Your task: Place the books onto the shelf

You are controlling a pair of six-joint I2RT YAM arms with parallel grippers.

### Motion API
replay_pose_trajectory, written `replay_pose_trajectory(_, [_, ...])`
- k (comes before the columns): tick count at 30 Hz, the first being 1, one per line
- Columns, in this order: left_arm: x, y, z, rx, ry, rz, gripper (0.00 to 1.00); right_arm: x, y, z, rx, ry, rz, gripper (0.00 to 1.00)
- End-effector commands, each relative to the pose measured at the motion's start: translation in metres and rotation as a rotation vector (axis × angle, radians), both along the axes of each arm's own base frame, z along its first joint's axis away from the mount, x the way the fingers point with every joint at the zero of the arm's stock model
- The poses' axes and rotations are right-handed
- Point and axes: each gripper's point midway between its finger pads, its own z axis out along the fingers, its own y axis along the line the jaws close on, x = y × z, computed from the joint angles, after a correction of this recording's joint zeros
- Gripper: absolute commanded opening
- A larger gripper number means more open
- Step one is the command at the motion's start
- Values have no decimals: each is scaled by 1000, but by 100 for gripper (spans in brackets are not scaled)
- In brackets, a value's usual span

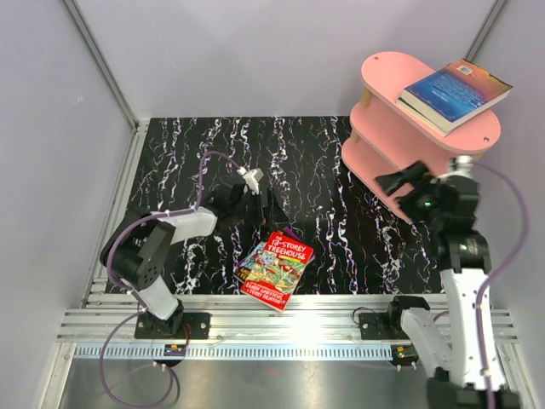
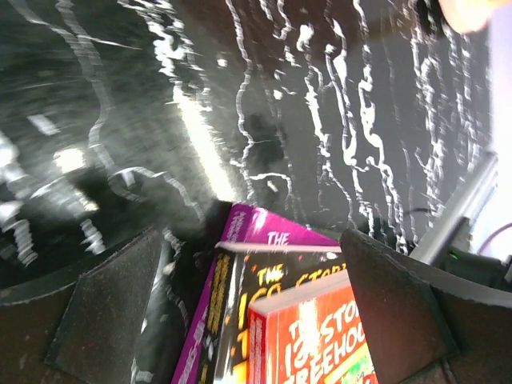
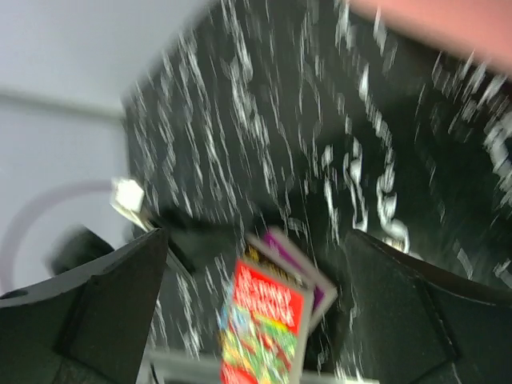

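Books lie stacked near the released left hand; right hand released beside shelf

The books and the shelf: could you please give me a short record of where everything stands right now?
shelf: pink, three tiers, far right of the table
blue book: flat on the top tier
red book: tops a stack near the table's front edge
black book, purple book: under the red one
left gripper: open, empty, by the stack
right gripper: open, empty, near the shelf
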Motion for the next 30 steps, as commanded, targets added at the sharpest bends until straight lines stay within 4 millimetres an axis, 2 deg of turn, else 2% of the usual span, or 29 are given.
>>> replay_pose_trajectory(1, [12,20,18,109,-78,83,99,7,56,-34,35,43,120,99])
replay_pose_trajectory(2, [9,26,16,131,-60,91,99,-5,88,-55,35,93,207,99])
replay_pose_trajectory(3, [7,29,23,134,-74,102,99,-4,95,-63,26,95,200,99])
replay_pose_trajectory(4, [3,33,20,150,-67,116,99,-6,105,-75,28,115,217,99])
replay_pose_trajectory(5, [0,37,21,158,-66,124,99,-18,124,-101,47,173,266,99])
replay_pose_trajectory(6, [-2,37,32,146,-96,127,99,-19,134,-107,73,170,293,99])
replay_pose_trajectory(7, [-12,46,23,184,-68,136,99,-25,139,-135,94,236,290,99])
replay_pose_trajectory(9, [-21,49,28,191,-86,138,99,-33,155,-147,138,247,342,99])
replay_pose_trajectory(10, [-26,52,25,209,-79,139,99,-40,156,-165,148,286,336,99])
replay_pose_trajectory(12, [-41,48,20,230,-74,107,99,-44,160,-173,162,296,347,99])
replay_pose_trajectory(13, [-45,49,14,259,-70,110,99,-47,160,-185,167,322,341,99])
replay_pose_trajectory(15, [-58,40,6,305,-78,80,99,-51,171,-186,200,317,379,99])
replay_pose_trajectory(16, [-63,38,2,319,-74,71,99,-55,173,-197,208,344,381,99])
replay_pose_trajectory(18, [-73,31,-7,329,-60,45,99,-56,182,-198,229,326,400,99])
replay_pose_trajectory(19, [-74,24,-7,293,-54,36,99,-59,187,-205,238,336,412,99])
replay_pose_trajectory(21, [-80,19,-12,266,-22,21,99,-58,197,-200,270,302,441,99])
replay_pose_trajectory(22, [-78,17,-12,251,-25,21,99,-61,200,-209,269,327,448,99])
replay_pose_trajectory(24, [-81,12,-11,242,-20,9,99,-61,209,-209,288,319,471,98])
replay_pose_trajectory(25, [-80,10,-9,240,-23,7,99,-63,211,-219,289,349,467,98])
replay_pose_trajectory(30, [-83,2,-5,235,-25,-7,99,-71,237,-224,305,360,524,92])
